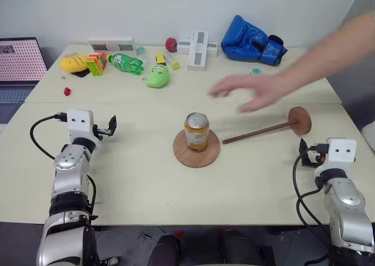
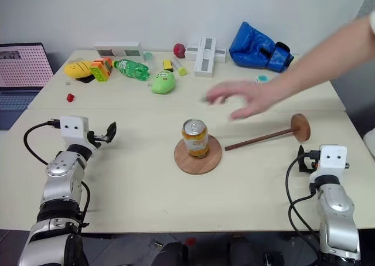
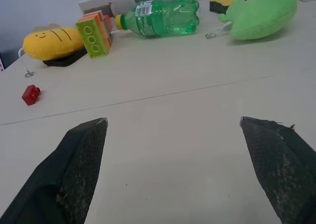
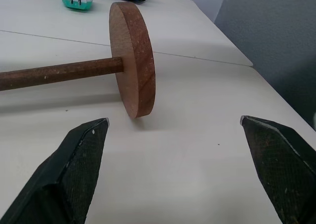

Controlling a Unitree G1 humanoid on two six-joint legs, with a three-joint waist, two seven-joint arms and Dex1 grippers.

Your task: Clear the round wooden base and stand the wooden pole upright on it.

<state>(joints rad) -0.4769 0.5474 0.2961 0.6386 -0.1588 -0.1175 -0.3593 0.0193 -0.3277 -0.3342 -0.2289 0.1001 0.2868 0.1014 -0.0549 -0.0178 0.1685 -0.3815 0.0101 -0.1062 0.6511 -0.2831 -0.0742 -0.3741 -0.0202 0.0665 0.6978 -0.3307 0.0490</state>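
The round wooden base (image 1: 209,156) lies flat at the table's middle with a yellow drinks can (image 1: 196,131) standing upright on it. To its right lies the wooden pole (image 1: 258,131) on its side, its end disc (image 1: 300,120) resting on edge. A person's hand (image 1: 252,93) hovers over the table just behind the can and pole. My right gripper (image 4: 173,123) is open and empty, close in front of the pole's end disc (image 4: 133,66). Far to the left of the base, my left gripper (image 1: 111,125) stands open with nothing between its fingers.
Along the table's far side lie a yellow plush (image 1: 75,62), a green bottle (image 1: 126,63), a green plush (image 1: 157,77), a white cross-shaped block (image 1: 197,46) and a blue boxing glove (image 1: 253,41). A small red piece (image 1: 67,91) sits at the left. A laptop (image 1: 20,61) stands far left.
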